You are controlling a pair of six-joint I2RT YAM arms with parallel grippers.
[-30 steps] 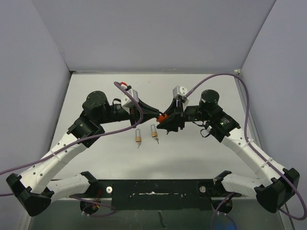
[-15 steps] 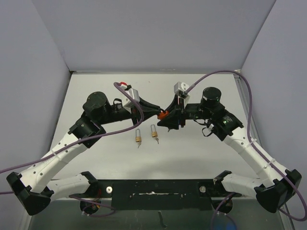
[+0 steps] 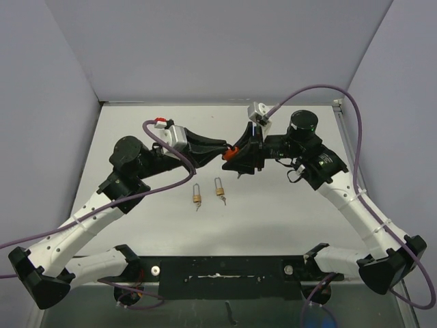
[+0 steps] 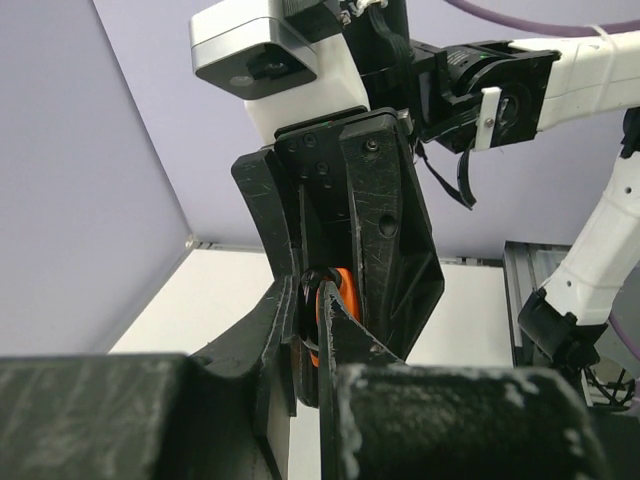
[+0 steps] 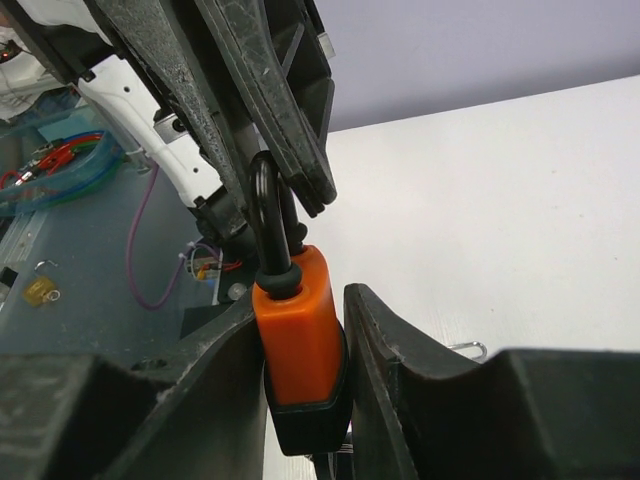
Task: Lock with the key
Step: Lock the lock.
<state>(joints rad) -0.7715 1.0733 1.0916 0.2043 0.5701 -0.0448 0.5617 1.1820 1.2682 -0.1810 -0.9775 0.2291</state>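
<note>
The orange padlock (image 3: 231,152) hangs in the air at the centre of the overhead view, above the tabletop (image 3: 287,219), held between both arms. The right tool (image 5: 302,300) is clamped on the lock's orange body. The left tool (image 3: 223,147) is pinched together on its black shackle (image 5: 268,215). Two brass padlocks (image 3: 196,198) (image 3: 220,190) lie side by side on the tabletop, lower in the frame.
</note>
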